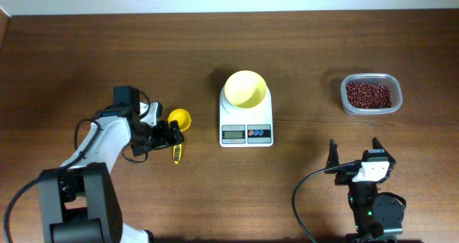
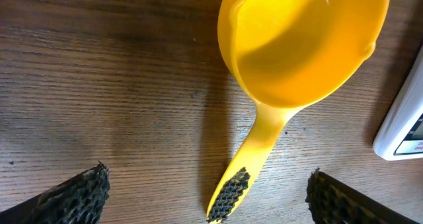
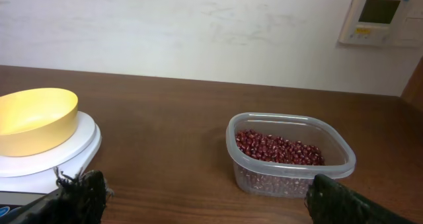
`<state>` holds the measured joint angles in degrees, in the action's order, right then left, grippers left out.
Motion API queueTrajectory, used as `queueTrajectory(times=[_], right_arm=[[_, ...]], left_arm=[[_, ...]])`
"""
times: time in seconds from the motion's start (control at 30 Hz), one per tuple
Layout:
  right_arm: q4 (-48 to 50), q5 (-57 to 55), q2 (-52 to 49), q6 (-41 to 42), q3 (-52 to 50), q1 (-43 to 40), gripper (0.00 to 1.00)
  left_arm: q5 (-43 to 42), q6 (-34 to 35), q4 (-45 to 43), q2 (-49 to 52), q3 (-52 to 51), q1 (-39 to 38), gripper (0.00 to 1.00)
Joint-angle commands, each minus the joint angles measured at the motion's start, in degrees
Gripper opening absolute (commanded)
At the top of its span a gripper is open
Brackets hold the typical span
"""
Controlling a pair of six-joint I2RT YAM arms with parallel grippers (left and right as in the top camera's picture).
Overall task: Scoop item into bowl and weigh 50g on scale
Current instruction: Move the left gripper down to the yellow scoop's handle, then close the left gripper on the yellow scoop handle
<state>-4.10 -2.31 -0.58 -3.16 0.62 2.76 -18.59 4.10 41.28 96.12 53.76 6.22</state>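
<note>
The pale-yellow bowl [image 1: 246,89] sits empty on the white scale [image 1: 246,134]. Dark reddish-brown beans [image 1: 368,94] fill a clear container [image 1: 395,94] at the right. A yellow scoop [image 1: 179,120] lies left of the scale, empty. My left gripper [image 1: 171,140] is open and low over the scoop's handle; in the left wrist view the handle tip [image 2: 230,192] lies between the fingers of the left gripper [image 2: 208,199], untouched. The right gripper [image 1: 354,150] is open near the front edge. The right wrist view shows the right gripper [image 3: 205,199] facing the beans [image 3: 277,148], bowl [image 3: 33,118] and scale [image 3: 73,151].
The scale's corner [image 2: 403,128] shows at the right of the left wrist view, close to the scoop's cup [image 2: 304,45]. A wall with a white panel [image 3: 377,16] stands behind the table. The container's wall [image 3: 277,181] lies well beyond my right fingers.
</note>
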Motion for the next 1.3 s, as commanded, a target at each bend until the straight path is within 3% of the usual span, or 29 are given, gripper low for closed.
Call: queueTrajectory(times=[0.0,0.5,0.63,0.83,1.13,1.27], right_arm=[[-0.5,-0.1,0.4,0.4,-0.3,-0.3,0.99],[-0.5,-0.1,0.4,0.4,-0.3,-0.3,0.99],[-0.5,-0.1,0.4,0.4,-0.3,-0.3,0.99],[-0.5,-0.1,0.4,0.4,-0.3,-0.3,0.99],[-0.5,-0.1,0.4,0.4,-0.3,-0.3,0.99],[-0.5,-0.1,0.4,0.4,-0.3,-0.3,0.99]], left_arm=[[0.3,-1.1,0.0,0.5,-0.5,-0.2,0.99],[-3.3,-1.1,-1.5,0.5,-0.5,-0.3,1.0],[-4.1,-2.4,-4.7,0.5,-0.5,-4.0,0.99],[1.4,-2.4,-5.7,0.6,-0.5,-7.1,0.97],[-3.1,-2.4,-6.1,7.5,-0.5,-7.3,0.96],[-3.1,-2.4,-4.5,7.5,-0.5,-7.3,0.84]])
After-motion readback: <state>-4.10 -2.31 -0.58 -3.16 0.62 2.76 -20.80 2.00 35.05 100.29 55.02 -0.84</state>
